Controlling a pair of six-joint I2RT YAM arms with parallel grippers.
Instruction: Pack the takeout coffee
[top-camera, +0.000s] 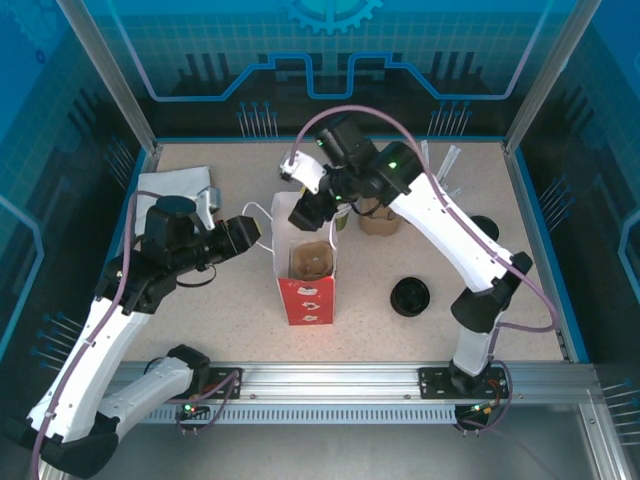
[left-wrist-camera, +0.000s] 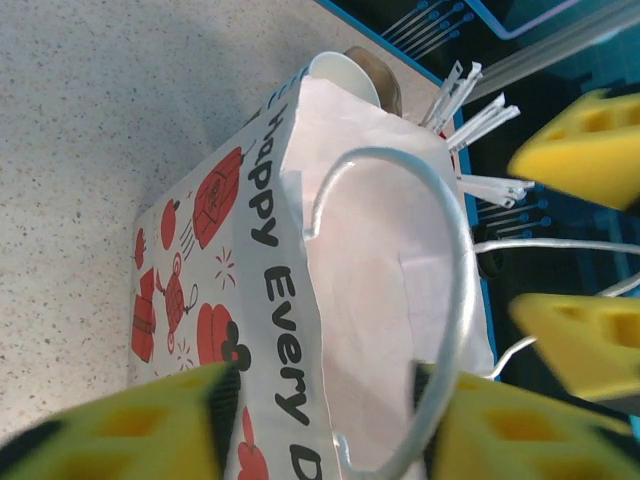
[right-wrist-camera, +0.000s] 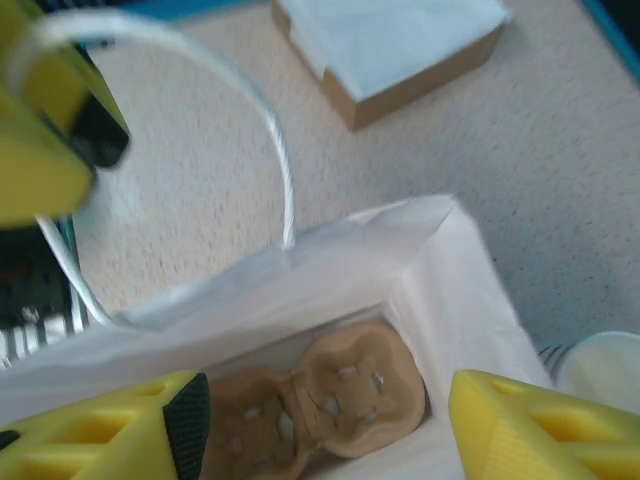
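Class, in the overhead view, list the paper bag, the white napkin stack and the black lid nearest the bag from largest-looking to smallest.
1. paper bag, though standing tall brings it nearer the camera.
2. napkin stack, partly covered by the left arm.
3. black lid, clearly smallest.

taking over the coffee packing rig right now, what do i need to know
Left gripper: fingers open, at the bag's handle.
Right gripper: fingers open, above the bag's mouth.
Paper bag: upright and open mid-table, cup carrier at its bottom.
Cup: cream-rimmed, no lid visible, just behind the bag, not in it.
Black lids: on the table right of the bag.
Done: carrier in.
Left: probably lid the cup and seat it in the carrier.
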